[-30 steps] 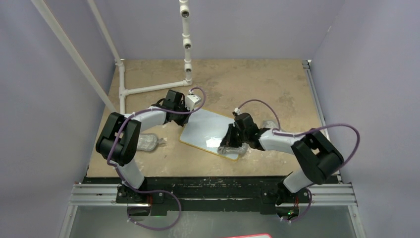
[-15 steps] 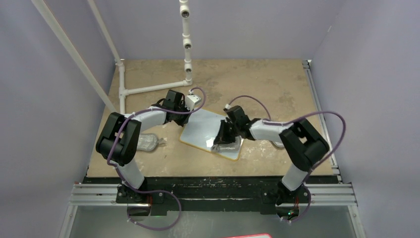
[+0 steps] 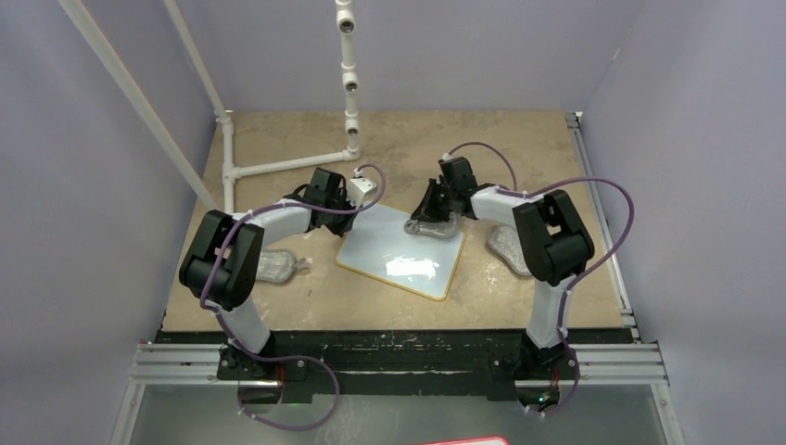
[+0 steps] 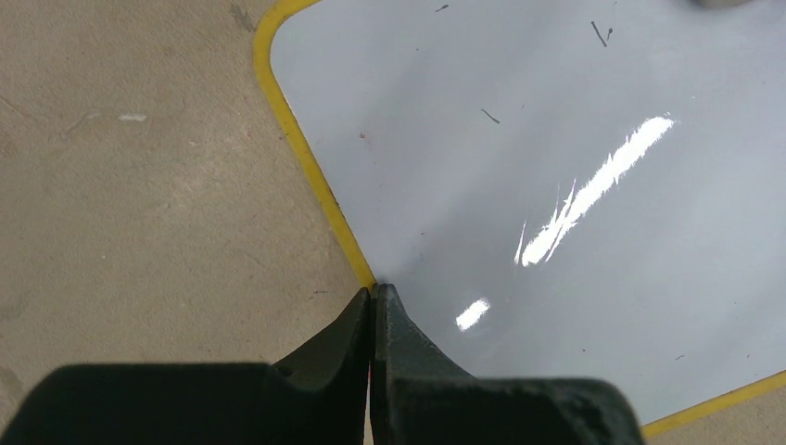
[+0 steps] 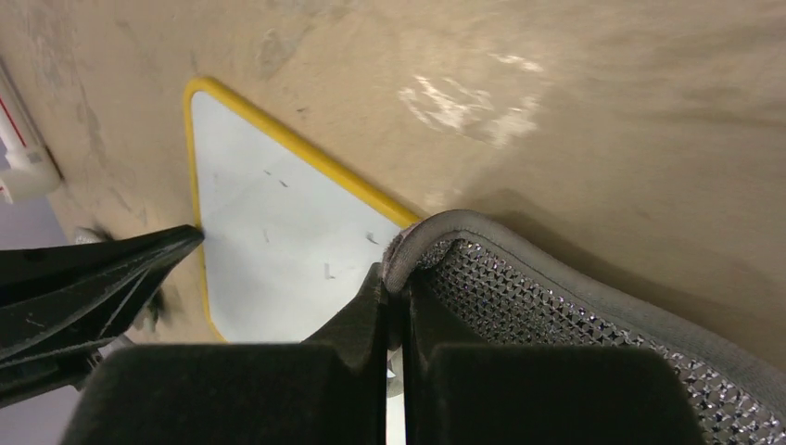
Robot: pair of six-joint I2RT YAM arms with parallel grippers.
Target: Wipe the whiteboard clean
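1. Whiteboard [image 3: 400, 252] lies flat on the table [image 3: 519, 148], between the arms.
2. Left gripper [image 4: 373, 295] is clenched empty, tips on the yellow rim. Right gripper [image 5: 394, 278] clamps the grey pad [image 5: 519, 287] at the board's far edge.
3. Board is likely light, stiff and slick, so pin it at the rim.

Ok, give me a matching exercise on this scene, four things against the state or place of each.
Things: 1 left tool; 2 right tool; 3 whiteboard; 4 white pipe post.
States: A flat on the table, yellow-rimmed; B shut on a grey pad; C upright at the table's far side; D shut empty, tips at the board's rim.
Pairs: 1-D, 2-B, 3-A, 4-C.
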